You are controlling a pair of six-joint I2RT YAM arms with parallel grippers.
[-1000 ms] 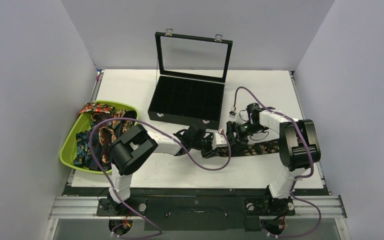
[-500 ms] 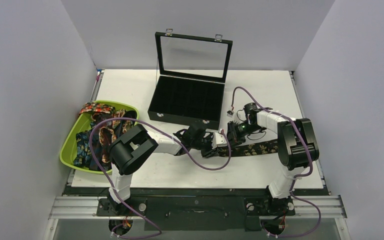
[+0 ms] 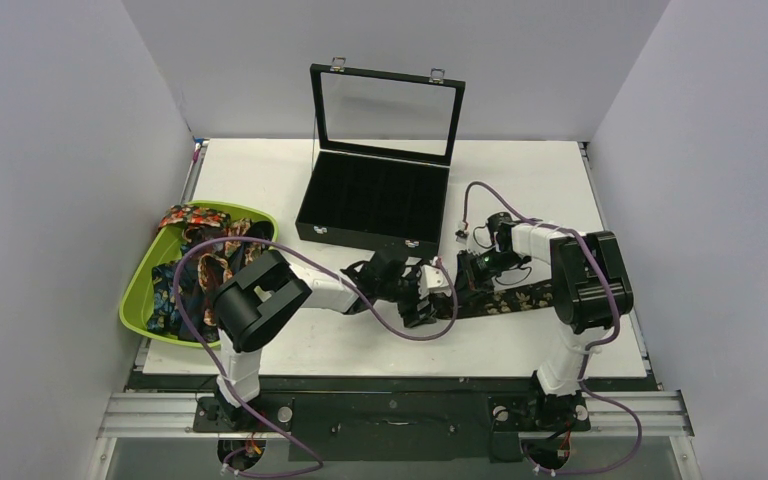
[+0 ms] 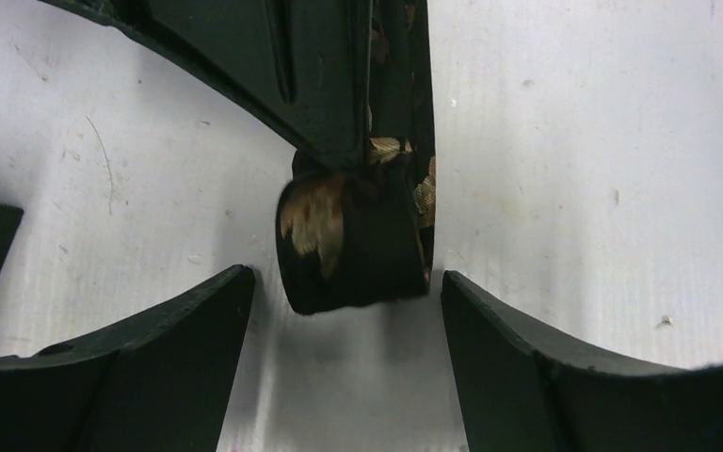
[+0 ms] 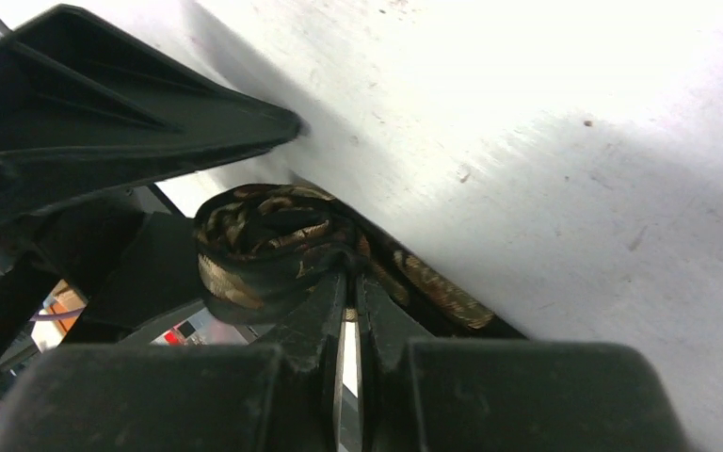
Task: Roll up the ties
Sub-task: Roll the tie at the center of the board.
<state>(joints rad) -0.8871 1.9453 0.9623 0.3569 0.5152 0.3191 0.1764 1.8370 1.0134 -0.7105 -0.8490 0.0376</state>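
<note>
A dark tie with tan-gold florals [image 3: 515, 298] lies flat on the white table, and its left end is wound into a small roll [image 4: 353, 250]. My right gripper [image 5: 348, 273] is shut on the tie, its tips pinching fabric at the near side of the roll [image 5: 264, 250]. The unrolled strip [image 5: 433, 287] runs away to the right. My left gripper [image 4: 346, 276] is open, one finger on each side of the roll's near end and not touching it. In the top view the two grippers meet over the roll, left gripper [image 3: 430, 295] facing right gripper [image 3: 468, 272]. More ties [image 3: 195, 265] lie heaped in the green tray [image 3: 138, 295].
An open black box [image 3: 375, 205] with a glass lid stands behind the grippers. The green tray sits at the table's left edge. Purple cables [image 3: 400, 325] loop off both arms over the table near the front.
My left gripper has opened and let go of the roll. My right gripper has shut on the tie at the roll and edged slightly left.
</note>
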